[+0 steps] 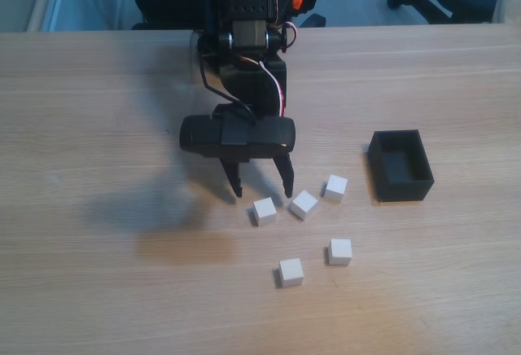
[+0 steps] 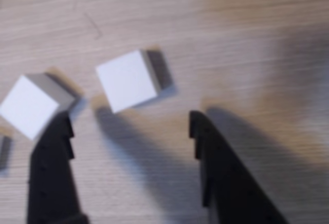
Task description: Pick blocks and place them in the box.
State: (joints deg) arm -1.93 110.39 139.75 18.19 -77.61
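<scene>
White blocks (image 1: 304, 204) lying mid-surface, all five outside the black box (image 1: 400, 165) nearer the right edge. Hovering with fingers apart, empty: the hand (image 1: 261, 187). Needing centring over the nearest block (image 2: 126, 80), then lowering squarely before closing.

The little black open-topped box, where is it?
In the fixed view the small black open-topped box sits at the table's right, empty, just right of the nearest small white cube.

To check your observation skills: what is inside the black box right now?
In the fixed view the box shows only its bare dark floor, with no blocks in it. Its near wall hides a strip of the floor behind it.
</scene>
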